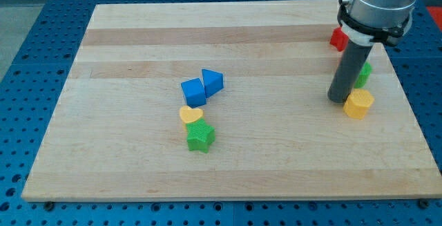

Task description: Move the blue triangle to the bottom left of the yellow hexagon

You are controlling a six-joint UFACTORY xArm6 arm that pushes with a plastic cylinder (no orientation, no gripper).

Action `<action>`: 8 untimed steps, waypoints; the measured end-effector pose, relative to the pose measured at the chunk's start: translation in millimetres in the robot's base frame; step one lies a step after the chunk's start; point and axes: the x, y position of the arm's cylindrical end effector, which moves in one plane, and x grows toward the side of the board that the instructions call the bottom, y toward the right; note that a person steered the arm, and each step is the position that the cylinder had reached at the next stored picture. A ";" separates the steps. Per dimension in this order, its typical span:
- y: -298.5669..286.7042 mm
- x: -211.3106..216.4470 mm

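The blue triangle (213,81) lies near the board's middle, touching a blue cube (193,92) on its left. The yellow hexagon (359,104) sits at the view's right. My tip (338,100) rests on the board just left of the yellow hexagon, close to it and far to the right of the blue triangle. The rod rises from it toward the view's top right.
A yellow heart (191,115) and a green star (200,137) lie below the blue cube. A green block (362,74) is partly hidden behind the rod, above the hexagon. A red block (338,40) sits near the top right edge of the wooden board (124,150).
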 end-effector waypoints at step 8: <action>-216.6 -94.1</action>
